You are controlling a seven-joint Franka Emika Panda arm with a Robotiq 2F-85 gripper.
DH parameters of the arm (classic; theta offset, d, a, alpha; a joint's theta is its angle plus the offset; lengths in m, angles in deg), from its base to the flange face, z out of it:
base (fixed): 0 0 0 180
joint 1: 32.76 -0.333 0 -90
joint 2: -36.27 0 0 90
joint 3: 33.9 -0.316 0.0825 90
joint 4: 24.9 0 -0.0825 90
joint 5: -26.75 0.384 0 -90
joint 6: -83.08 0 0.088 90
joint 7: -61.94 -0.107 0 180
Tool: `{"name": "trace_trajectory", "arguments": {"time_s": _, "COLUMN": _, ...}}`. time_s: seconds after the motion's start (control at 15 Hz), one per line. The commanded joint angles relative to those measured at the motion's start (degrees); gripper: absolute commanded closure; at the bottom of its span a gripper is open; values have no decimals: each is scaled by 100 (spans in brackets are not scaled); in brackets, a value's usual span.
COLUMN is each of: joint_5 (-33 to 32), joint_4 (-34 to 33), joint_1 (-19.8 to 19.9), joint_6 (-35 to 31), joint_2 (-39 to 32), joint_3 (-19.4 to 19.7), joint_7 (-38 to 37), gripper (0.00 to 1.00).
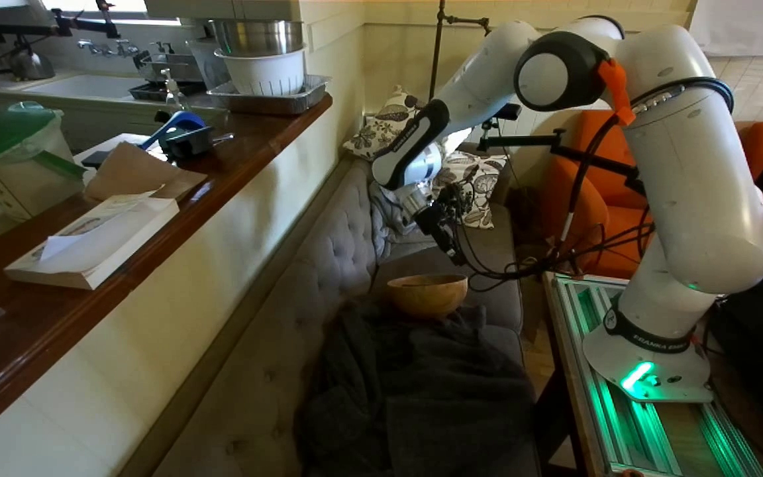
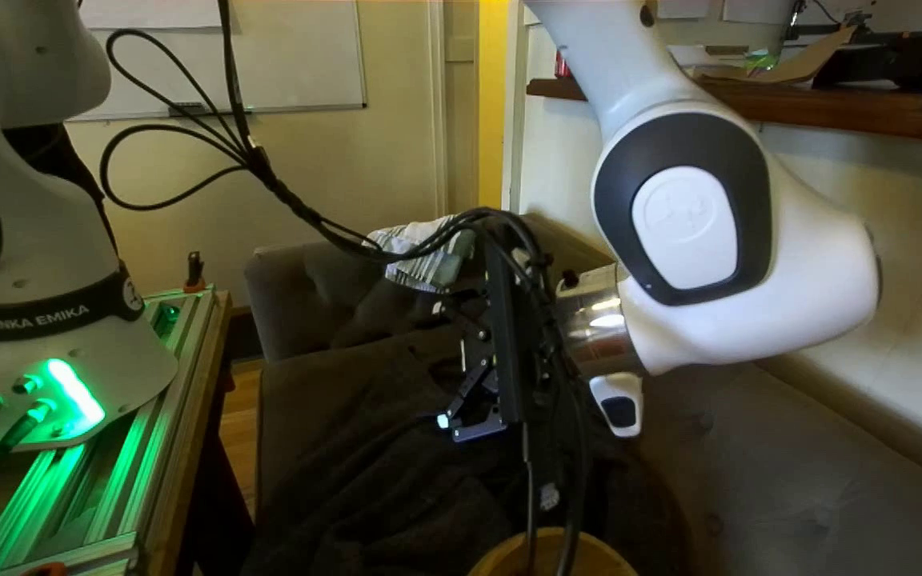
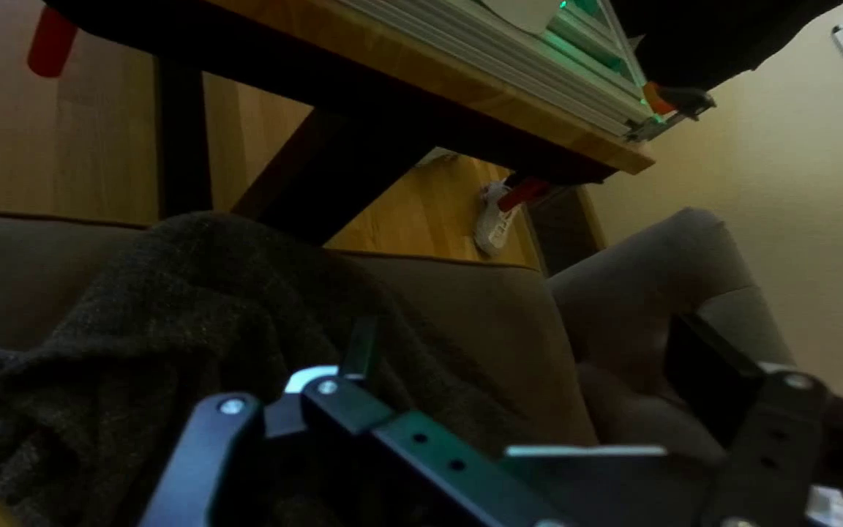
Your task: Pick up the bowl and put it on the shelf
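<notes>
In an exterior view the arm (image 1: 693,165) reaches left from its base (image 1: 650,318), wrist pitched down — the gripper (image 3: 535,362), jaws spread wide, stands higher than and apart from the bowl (image 1: 428,298), upright on the dark blanket (image 1: 421,391) over the sofa (image 1: 332,265).

A homelike lounge with a kitchen, shown by the tufted sofa (image 1: 335,265), orange armchairs (image 1: 557,199) and sink (image 1: 87,86).

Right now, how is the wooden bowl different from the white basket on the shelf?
The wooden bowl is light brown with solid sides; the white basket has slots. The bowl is low on the sofa; the basket stands high on the shelf, in a metal tray. Both are round and upright.
</notes>
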Motion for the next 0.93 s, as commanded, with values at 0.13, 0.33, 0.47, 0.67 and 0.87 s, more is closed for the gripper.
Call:
{"name": "trace_trajectory", "arguments": {"time_s": 0.13, "joint_5": 279, "joint_4": 10, "joint_1": 511, "joint_6": 181, "joint_2": 551, "joint_3": -8, "joint_7": 1519, "gripper": 0}}
{"name": "trace_trajectory", "arguments": {"time_s": 0.33, "joint_5": 162, "joint_4": -106, "joint_1": 379, "joint_6": 245, "joint_2": 465, "joint_3": 146, "joint_7": 1226, "gripper": 0}}
{"name": "trace_trajectory", "arguments": {"time_s": 0.47, "joint_5": 162, "joint_4": -106, "joint_1": 389, "joint_6": 248, "joint_2": 503, "joint_3": 159, "joint_7": 1235, "gripper": 0}}
{"name": "trace_trajectory", "arguments": {"time_s": 0.67, "joint_5": 780, "joint_4": 115, "joint_1": 603, "joint_6": -170, "joint_2": 582, "joint_3": 33, "joint_7": 1887, "gripper": 0}}
{"name": "trace_trajectory", "arguments": {"time_s": 0.87, "joint_5": 1072, "joint_4": 1, "joint_1": 774, "joint_6": -136, "joint_2": 379, "joint_3": 21, "joint_7": 2771, "gripper": 0}}
